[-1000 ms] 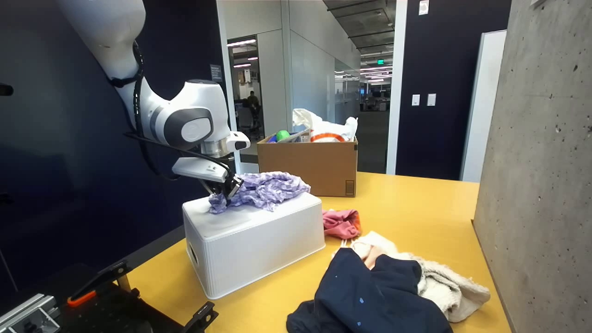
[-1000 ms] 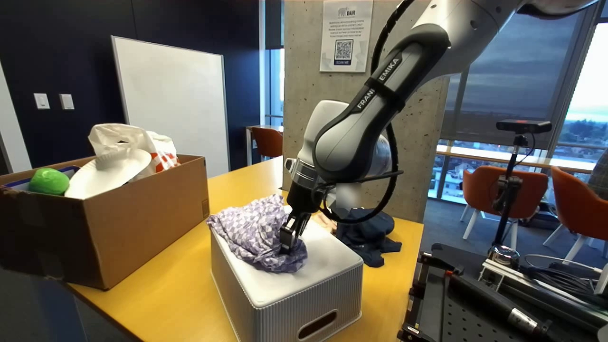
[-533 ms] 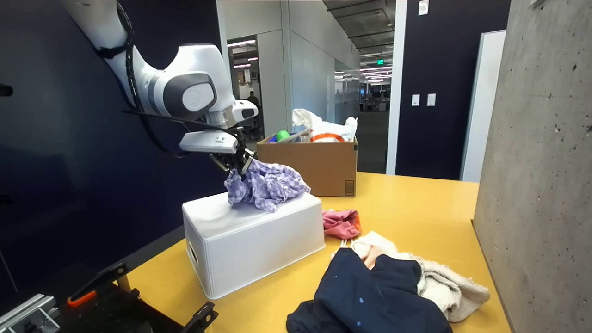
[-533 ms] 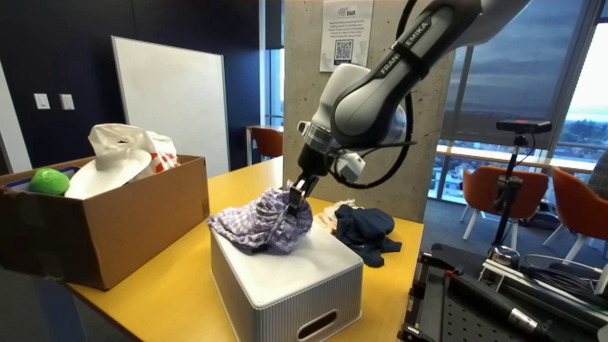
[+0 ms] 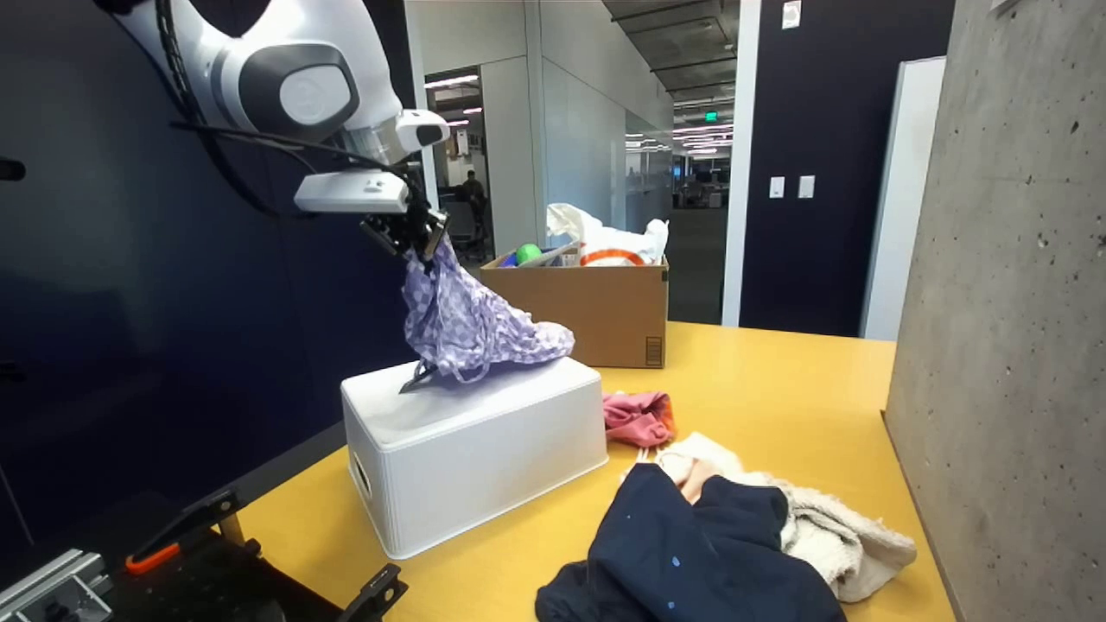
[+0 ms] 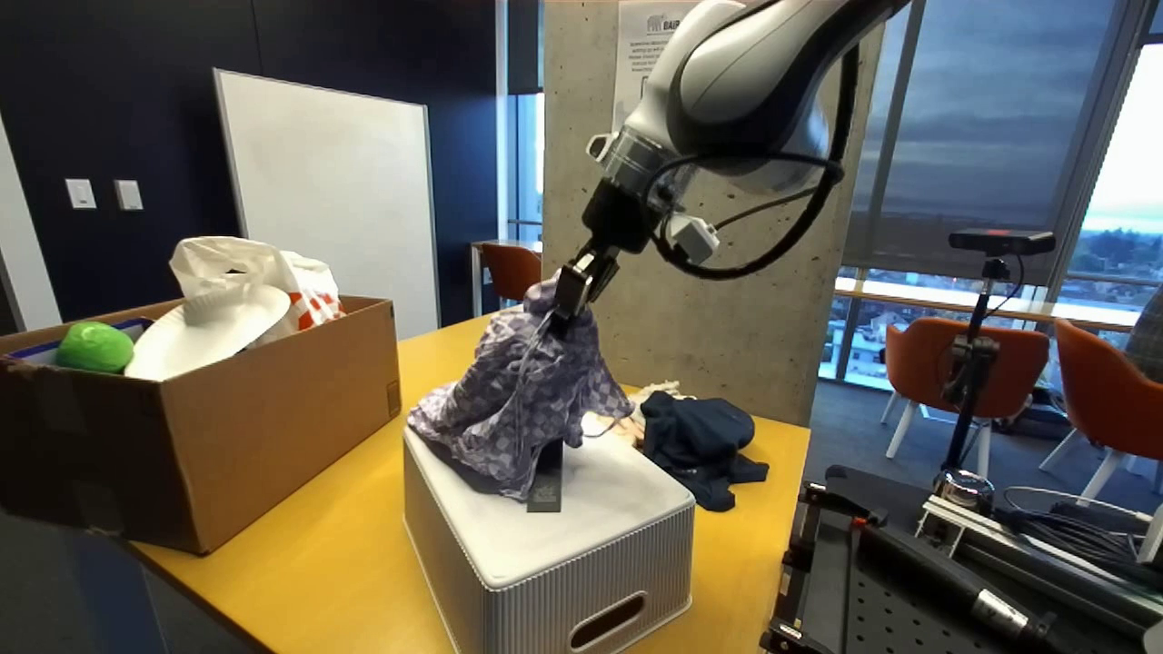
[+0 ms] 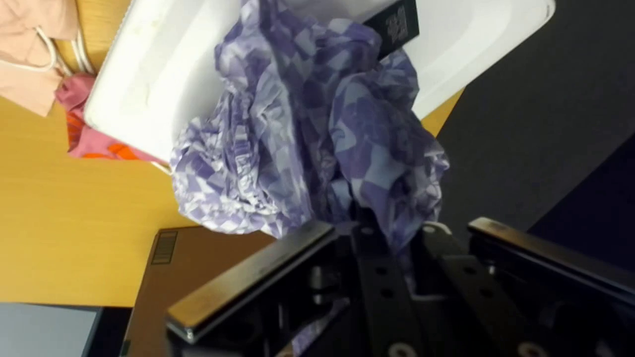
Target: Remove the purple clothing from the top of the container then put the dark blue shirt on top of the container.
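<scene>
1. I judge I'm on the first step: the purple clothing (image 6: pixel 531 391) hangs half raised, its lower folds resting on top of the white container (image 6: pixel 595 536).
2. My gripper (image 6: pixel 561 318) is clamped on the upper end of the purple clothing.
3. Next, I think, I must lift until those folds come free, then lower it onto the table (image 6: pixel 327 545), away from the corner beside the concrete pillar (image 6: pixel 727 336) where the dark blue shirt (image 6: pixel 695 436) lies.
4. The arm (image 6: pixel 745 82) slopes down over the white container, the gripper pointing downward at a slant.
</scene>
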Robot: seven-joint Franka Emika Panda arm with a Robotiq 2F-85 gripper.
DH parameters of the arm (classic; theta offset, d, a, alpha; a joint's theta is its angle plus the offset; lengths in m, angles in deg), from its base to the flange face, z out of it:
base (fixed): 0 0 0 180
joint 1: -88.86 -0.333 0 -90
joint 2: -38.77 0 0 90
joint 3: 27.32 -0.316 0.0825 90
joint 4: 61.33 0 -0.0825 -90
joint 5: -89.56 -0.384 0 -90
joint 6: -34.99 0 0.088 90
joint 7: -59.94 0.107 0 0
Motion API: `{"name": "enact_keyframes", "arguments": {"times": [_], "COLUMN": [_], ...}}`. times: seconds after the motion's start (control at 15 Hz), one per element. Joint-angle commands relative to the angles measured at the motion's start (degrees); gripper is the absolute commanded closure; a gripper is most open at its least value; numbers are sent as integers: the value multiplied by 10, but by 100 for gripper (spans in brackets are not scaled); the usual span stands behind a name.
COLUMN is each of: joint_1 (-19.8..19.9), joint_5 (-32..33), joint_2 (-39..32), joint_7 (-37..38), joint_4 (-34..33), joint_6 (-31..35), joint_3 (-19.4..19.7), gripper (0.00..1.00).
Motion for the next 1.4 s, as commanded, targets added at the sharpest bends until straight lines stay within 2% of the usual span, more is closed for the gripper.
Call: {"name": "enact_keyframes", "arguments": {"times": [0.0,0.2,0.33,0.67,1.0,1.2,1.27,1.33], "joint_1": [40,78,106,168,233,247,251,257], "joint_5": [-35,-37,-34,-74,-131,-148,-156,-171], "joint_2": [82,104,90,-14,-150,-198,-205,-202], "joint_7": [-44,-63,-80,-143,-170,-155,-154,-160], "joint_4": [12,-5,-26,-98,-241,-319,-334,-333], "joint_6": [-21,-15,-6,14,4,-5,-13,-19], "joint_3": [19,60,92,152,151,133,124,111], "gripper": [98,98,98,98,98,98,66,65]}}
